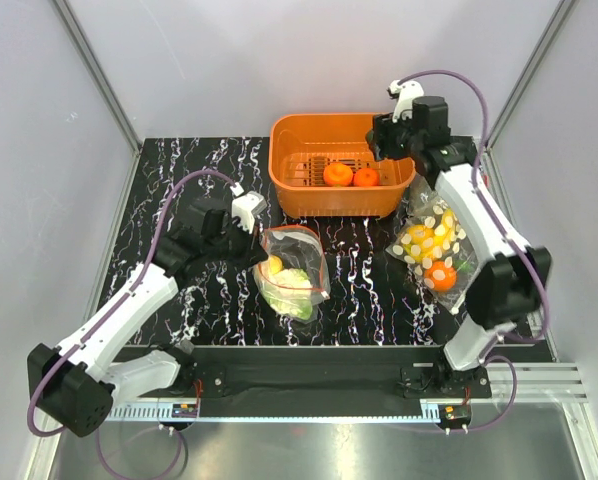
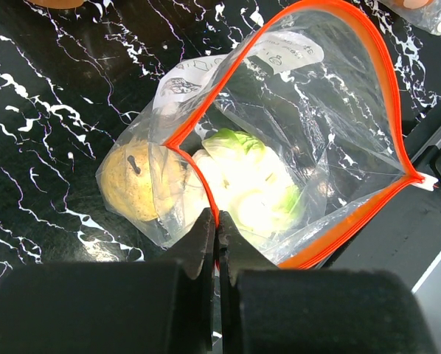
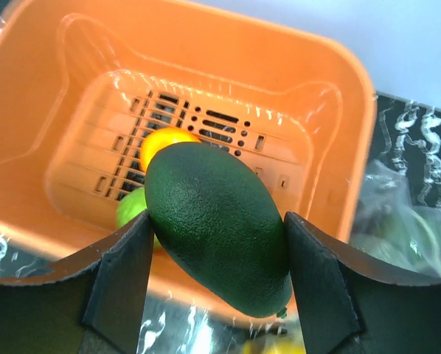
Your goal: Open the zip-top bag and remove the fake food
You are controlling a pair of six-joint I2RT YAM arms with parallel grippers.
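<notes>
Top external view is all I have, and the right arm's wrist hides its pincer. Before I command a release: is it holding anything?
Observer: Yes. The right pincer is shut on a dark green plastic avocado, above the orange plastic basket.
Operator: And the left pincer?
Observer: The left pincer is closed on the clear crinkly zip-top bag, gripping its red-orange zip strip. The mouth gapes open.
Operator: What's inside it?
Observer: A white cauliflower with green leaves and a yellow round fruit show through the plastic.
</notes>
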